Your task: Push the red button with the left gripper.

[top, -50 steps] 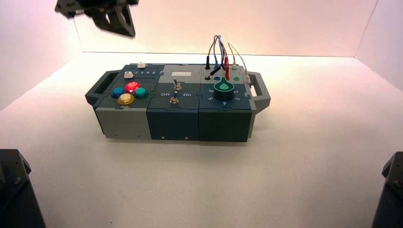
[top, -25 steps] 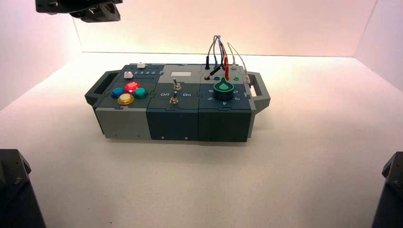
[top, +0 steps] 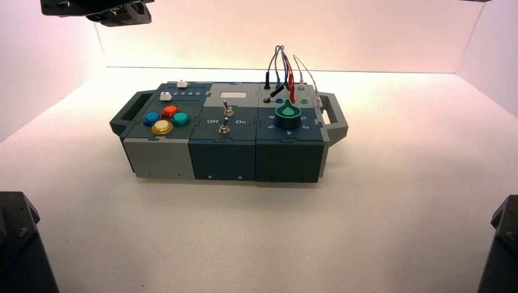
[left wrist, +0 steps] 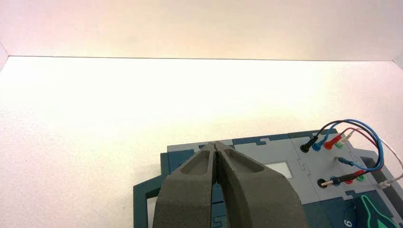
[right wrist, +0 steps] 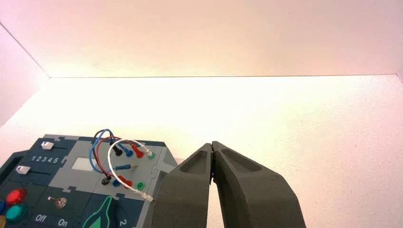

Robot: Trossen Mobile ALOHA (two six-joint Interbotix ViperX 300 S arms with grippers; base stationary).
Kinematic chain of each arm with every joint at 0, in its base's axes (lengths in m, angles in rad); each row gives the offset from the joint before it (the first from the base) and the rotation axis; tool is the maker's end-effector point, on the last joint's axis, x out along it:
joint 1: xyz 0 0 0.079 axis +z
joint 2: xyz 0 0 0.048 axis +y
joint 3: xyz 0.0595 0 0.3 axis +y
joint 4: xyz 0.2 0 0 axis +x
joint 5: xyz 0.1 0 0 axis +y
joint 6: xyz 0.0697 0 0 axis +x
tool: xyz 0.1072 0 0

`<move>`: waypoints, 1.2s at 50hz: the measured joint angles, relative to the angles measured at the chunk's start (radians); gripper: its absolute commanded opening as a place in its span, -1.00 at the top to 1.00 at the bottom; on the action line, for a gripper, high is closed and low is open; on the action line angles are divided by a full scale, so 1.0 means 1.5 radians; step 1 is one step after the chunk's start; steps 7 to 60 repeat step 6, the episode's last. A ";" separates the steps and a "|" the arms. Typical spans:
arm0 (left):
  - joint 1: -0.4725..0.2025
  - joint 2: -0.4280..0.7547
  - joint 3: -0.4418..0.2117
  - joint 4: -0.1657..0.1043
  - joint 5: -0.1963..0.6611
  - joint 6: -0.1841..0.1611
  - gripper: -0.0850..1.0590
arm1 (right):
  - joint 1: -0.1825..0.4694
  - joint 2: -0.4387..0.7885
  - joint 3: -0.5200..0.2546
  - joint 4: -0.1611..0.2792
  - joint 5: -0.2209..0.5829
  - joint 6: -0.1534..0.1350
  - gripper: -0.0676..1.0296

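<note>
The red button (top: 170,111) sits on the box's left end among blue, green and yellow buttons; it shows unlit. It also shows in the right wrist view (right wrist: 15,195). My left gripper (top: 116,9) is high above and behind the box's left end, mostly cut off by the picture's top edge. In the left wrist view the left gripper (left wrist: 216,145) is shut and empty, with the box's back edge under it. My right gripper (right wrist: 211,144) is shut and empty, off the box's right end; it does not show in the high view.
The box (top: 226,155) has two toggle switches (top: 226,112), a green knob (top: 287,115), wires (top: 282,64) plugged at the right end and white sliders (top: 165,96). Black blocks (top: 18,244) stand at the near corners.
My left gripper has risen up and to the left, almost out of the high view. The red button, lit before, is now unlit.
</note>
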 measured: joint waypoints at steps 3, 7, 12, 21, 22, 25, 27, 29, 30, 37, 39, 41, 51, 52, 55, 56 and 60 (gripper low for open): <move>0.001 0.000 0.000 0.000 0.000 0.001 0.91 | 0.001 0.001 0.000 0.000 0.000 0.000 0.92; 0.000 0.000 0.000 0.000 0.000 0.001 0.91 | 0.001 0.001 0.000 0.001 0.000 0.000 0.92; 0.000 0.000 0.000 0.000 0.000 0.001 0.91 | 0.001 0.001 0.000 0.001 0.000 0.000 0.92; 0.000 0.000 0.000 0.000 0.000 0.001 0.91 | 0.001 0.001 0.000 0.001 0.000 0.000 0.92; 0.000 0.000 0.000 0.000 0.000 0.001 0.91 | 0.001 0.001 0.000 0.001 0.000 0.000 0.92; 0.000 0.000 0.000 0.000 0.000 0.001 0.91 | 0.001 0.001 0.000 0.001 0.000 0.000 0.92; 0.000 0.000 0.000 0.000 0.000 0.001 0.91 | 0.001 0.001 0.000 0.001 0.000 0.000 0.92; 0.000 0.000 0.000 0.000 0.000 0.001 0.91 | 0.001 0.001 0.000 0.001 0.000 0.000 0.92; 0.000 0.000 0.000 0.000 0.000 0.001 0.91 | 0.001 0.001 0.000 0.001 0.000 0.000 0.92; 0.000 0.000 0.000 0.000 0.000 0.001 0.91 | 0.001 0.001 0.000 0.001 0.000 0.000 0.92; 0.000 0.000 0.000 0.000 0.000 0.001 0.91 | 0.001 0.001 0.000 0.001 0.000 0.000 0.92; 0.000 0.000 0.000 0.000 0.000 0.001 0.91 | 0.001 0.001 0.000 0.001 0.000 0.000 0.92; 0.000 0.000 0.000 0.000 0.000 0.001 0.91 | 0.001 0.001 0.000 0.001 0.000 0.000 0.92; 0.000 0.000 0.000 0.000 0.000 0.001 0.91 | 0.001 0.001 0.000 0.001 0.000 0.000 0.92; 0.000 0.000 0.000 0.000 0.000 0.001 0.91 | 0.001 0.001 0.000 0.001 0.000 0.000 0.92; 0.000 0.000 0.000 0.000 0.000 0.001 0.91 | 0.001 0.001 0.000 0.001 0.000 0.000 0.92; 0.000 0.000 0.000 0.000 0.000 0.001 0.91 | 0.001 0.001 0.000 0.001 0.000 0.000 0.92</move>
